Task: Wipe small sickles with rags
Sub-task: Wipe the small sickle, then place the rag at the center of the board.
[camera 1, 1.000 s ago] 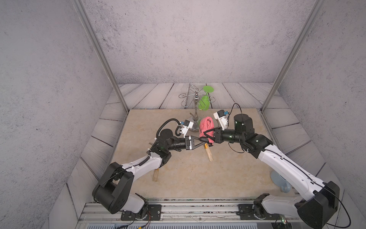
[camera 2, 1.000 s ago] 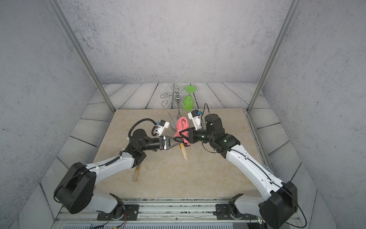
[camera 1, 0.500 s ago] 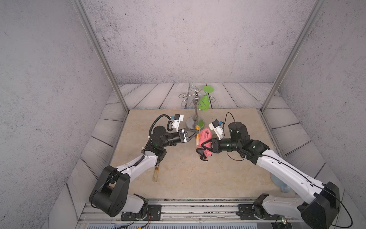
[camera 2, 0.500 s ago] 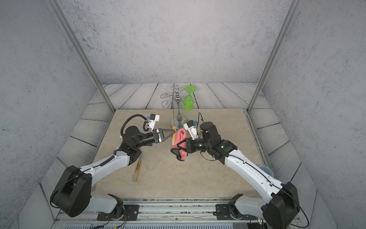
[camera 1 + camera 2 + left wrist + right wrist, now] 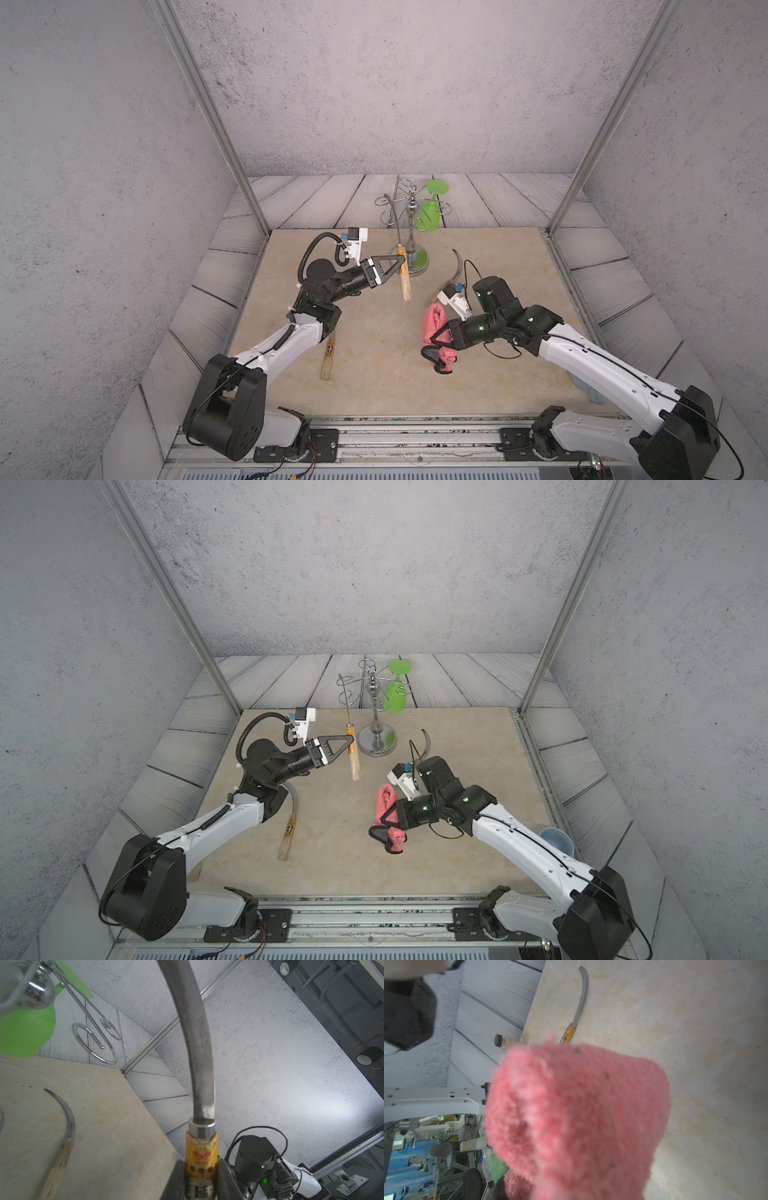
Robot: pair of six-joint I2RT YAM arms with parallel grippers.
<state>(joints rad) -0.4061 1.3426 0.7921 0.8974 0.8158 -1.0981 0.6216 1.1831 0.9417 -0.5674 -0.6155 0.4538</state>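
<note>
Clamping one sickle point(image 5: 405, 287) at its label, left gripper point(image 5: 400, 261) jaws hold it blade-up. We see right gripper point(image 5: 434, 343) jaws clenched on the pink rag point(image 5: 434, 321).

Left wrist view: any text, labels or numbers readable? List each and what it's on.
"全" (likely): top of a column of characters stamped on the blade of the held sickle; the rest are too faint to read.
"延" (likely): black print on its yellow label band, below a red emblem; the neighbouring characters are hidden by the left end effector.
Second sickle, seen in a top view: label print too small to read.
No numbers readable.
</note>
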